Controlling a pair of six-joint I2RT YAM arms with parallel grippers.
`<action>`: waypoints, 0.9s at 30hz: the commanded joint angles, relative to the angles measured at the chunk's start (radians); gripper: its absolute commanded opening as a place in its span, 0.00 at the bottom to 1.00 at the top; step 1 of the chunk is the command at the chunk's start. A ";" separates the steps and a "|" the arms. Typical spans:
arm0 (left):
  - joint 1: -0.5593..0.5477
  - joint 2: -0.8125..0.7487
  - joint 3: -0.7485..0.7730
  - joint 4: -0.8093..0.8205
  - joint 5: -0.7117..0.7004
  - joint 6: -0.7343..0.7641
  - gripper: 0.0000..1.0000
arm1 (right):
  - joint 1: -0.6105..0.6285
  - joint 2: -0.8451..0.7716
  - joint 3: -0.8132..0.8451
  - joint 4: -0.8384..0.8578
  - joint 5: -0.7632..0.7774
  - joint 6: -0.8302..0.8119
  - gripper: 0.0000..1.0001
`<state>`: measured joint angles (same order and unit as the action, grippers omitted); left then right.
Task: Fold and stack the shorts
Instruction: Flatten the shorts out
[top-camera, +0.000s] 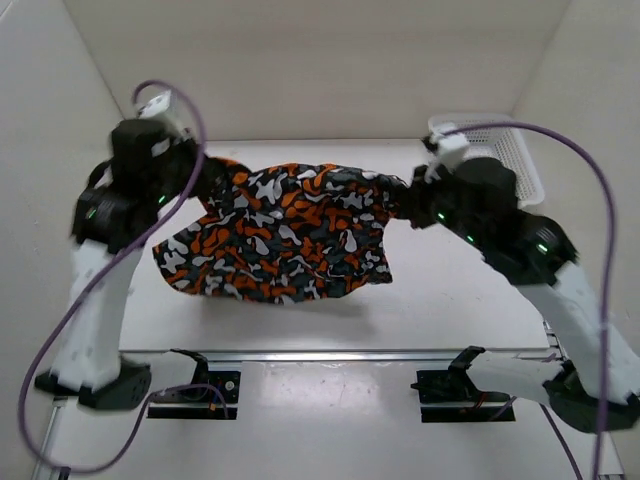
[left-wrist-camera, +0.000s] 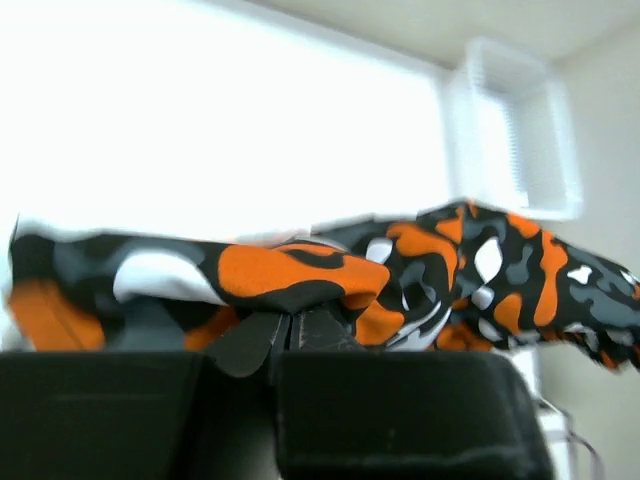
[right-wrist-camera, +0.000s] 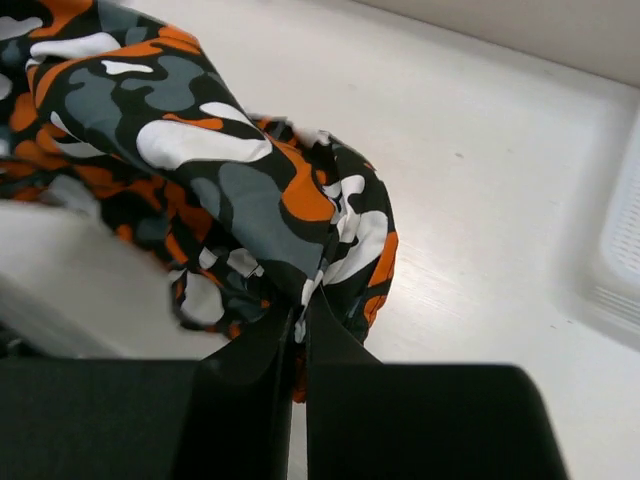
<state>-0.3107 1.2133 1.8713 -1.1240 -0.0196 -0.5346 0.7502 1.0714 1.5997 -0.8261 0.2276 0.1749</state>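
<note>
Where the left gripper has its jaws closed tight on the left end of the shorts, the cloth bunches over its black fingers. From there the shorts stretch across, held up over the counter, with the lower part drooping toward the near side. The right gripper is likewise clamped on a gathered fold at the other end. A white mesh basket sits in the far right corner, apart from the shorts.
</note>
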 joint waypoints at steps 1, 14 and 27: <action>0.042 0.283 -0.011 0.122 -0.016 0.073 0.14 | -0.123 0.181 -0.020 0.151 0.028 -0.061 0.00; 0.064 0.528 0.130 -0.076 -0.100 0.028 1.00 | -0.491 0.437 -0.139 0.159 -0.175 0.204 1.00; 0.028 0.040 -1.018 0.237 0.185 -0.264 0.97 | -0.422 -0.048 -0.871 0.248 -0.267 0.510 0.86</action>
<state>-0.2829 1.2617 0.9539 -1.0256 0.0139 -0.6876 0.3119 1.0477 0.8055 -0.6098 -0.0238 0.5594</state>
